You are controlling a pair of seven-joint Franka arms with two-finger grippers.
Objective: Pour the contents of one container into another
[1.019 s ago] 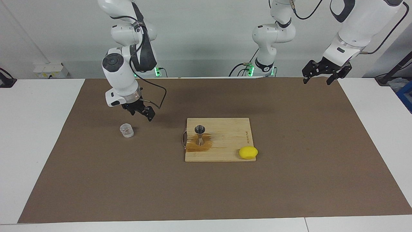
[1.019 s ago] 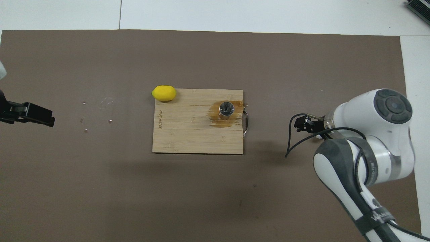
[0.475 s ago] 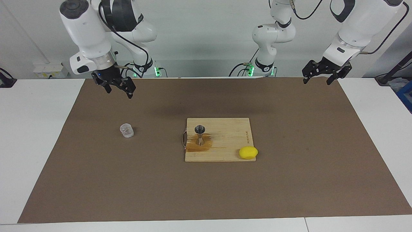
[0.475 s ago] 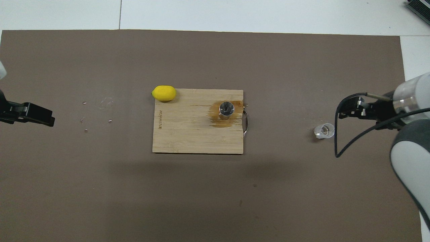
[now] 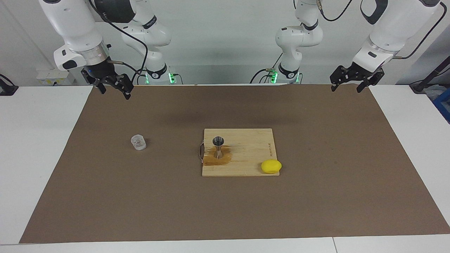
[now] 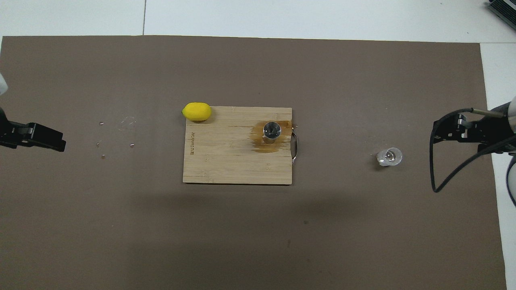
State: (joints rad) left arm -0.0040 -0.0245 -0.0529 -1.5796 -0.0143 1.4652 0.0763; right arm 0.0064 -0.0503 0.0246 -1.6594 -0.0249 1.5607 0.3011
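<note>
We see glass cup (image 5: 138,142) upright on mat (image 5: 105,196), well apart from raised right gripper (image 5: 111,85), fingers seemingly spread, empty; left gripper (image 5: 352,81) waits, spread.

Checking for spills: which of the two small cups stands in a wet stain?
The shiny steel hourglass jigger, on the wooden board; the clear glass cup stands on dry mat.

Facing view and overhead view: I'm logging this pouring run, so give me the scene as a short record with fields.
glass cup: upright on the brown mat, toward the right arm's end
jigger: upright on the cutting board, in a brown wet patch
lemon: at the board's corner
right gripper: open, raised, holding nothing
left gripper: open, raised, waiting
contact: neither gripper touches anything
</note>
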